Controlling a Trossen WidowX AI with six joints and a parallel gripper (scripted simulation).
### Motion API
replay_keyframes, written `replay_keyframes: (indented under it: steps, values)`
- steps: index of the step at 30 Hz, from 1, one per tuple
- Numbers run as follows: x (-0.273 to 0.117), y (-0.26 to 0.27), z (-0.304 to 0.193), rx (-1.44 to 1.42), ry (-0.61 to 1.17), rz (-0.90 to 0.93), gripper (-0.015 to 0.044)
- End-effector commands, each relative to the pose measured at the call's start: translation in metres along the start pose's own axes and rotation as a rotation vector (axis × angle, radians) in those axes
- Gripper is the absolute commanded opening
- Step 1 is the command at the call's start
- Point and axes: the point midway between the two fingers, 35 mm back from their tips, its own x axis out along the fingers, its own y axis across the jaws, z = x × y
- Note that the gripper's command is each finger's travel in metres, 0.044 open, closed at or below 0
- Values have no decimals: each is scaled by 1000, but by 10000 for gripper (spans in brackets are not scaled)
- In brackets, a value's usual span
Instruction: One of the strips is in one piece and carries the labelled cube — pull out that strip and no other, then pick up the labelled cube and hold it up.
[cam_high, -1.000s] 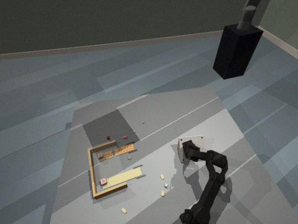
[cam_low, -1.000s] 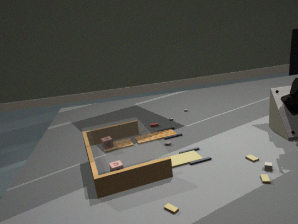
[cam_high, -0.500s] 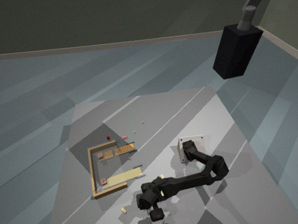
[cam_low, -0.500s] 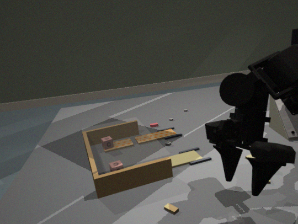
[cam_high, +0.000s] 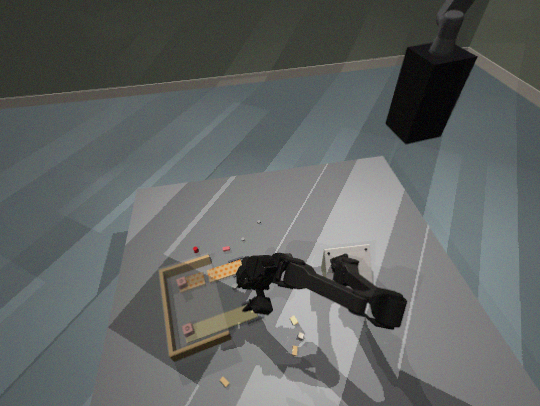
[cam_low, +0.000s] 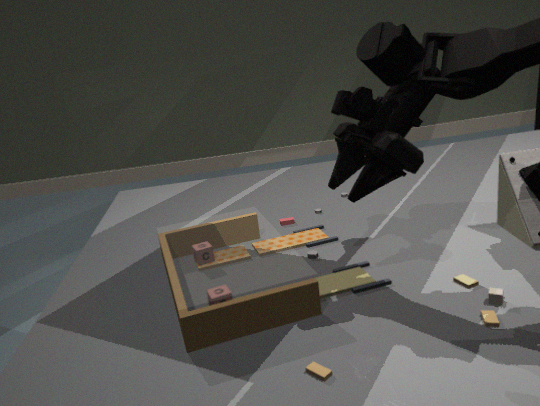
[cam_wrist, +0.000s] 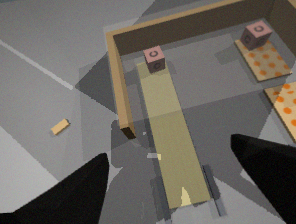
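A plain yellow strip (cam_high: 220, 322) (cam_low: 345, 283) (cam_wrist: 172, 125) is in one piece, running out of the wooden frame between two dark rails. A pink cube (cam_high: 187, 328) (cam_low: 219, 294) (cam_wrist: 154, 59) with a ring-like mark sits on its inner end. An orange-dotted strip is in two parts with a gap: an inner part (cam_high: 196, 281) (cam_low: 232, 256) (cam_wrist: 265, 60) and an outer part (cam_high: 223, 270) (cam_low: 290, 241). Another pink cube (cam_high: 181, 283) (cam_low: 203, 253) (cam_wrist: 256, 35), marked C, sits at the inner part's far end. My gripper (cam_low: 342, 194) (cam_wrist: 169, 150) is open and empty, above the table outside the frame's open side.
The wooden frame (cam_high: 166, 315) (cam_low: 250, 320) (cam_wrist: 120, 85) has walls on three sides. A red block (cam_high: 226, 248) (cam_low: 287, 221) lies behind the dotted strip. Small yellow and tan blocks (cam_high: 293, 320) (cam_low: 465, 280) (cam_wrist: 60, 127) and a pale cube (cam_high: 300, 336) (cam_low: 495, 296) lie on the table.
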Motion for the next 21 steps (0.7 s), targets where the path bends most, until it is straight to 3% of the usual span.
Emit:
replay_keyframes:
  steps: [1,5,21]
  values:
    - [-36,-50,0,14,-112,-63,400]
    - [-68,-84,-4,19,-208,-120,400]
    - [-69,-85,-4,20,-212,-123,400]
